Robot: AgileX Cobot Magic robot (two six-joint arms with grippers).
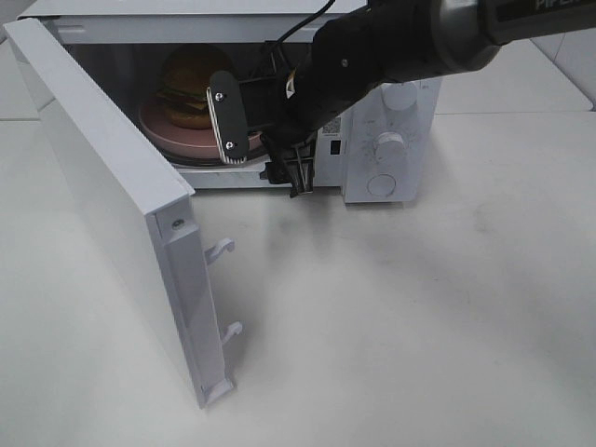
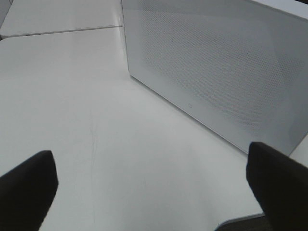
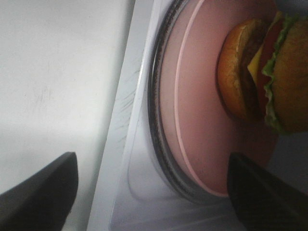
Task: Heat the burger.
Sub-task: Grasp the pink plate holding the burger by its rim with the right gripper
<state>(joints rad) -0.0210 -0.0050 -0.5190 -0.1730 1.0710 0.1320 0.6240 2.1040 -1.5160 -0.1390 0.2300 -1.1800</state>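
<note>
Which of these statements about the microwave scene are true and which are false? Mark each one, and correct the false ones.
1. The burger sits on a pink plate inside the microwave. True.
2. The microwave door is closed. False: it stands swung wide open.
3. The right gripper holds the burger. False: its jaws are open and empty at the front of the oven's opening, with the plate's rim between them in the wrist view.
4. The left gripper is open, with nothing between its fingers. True.
5. The burger lies on the table in front of the microwave. False: it is on the plate in the oven.
</note>
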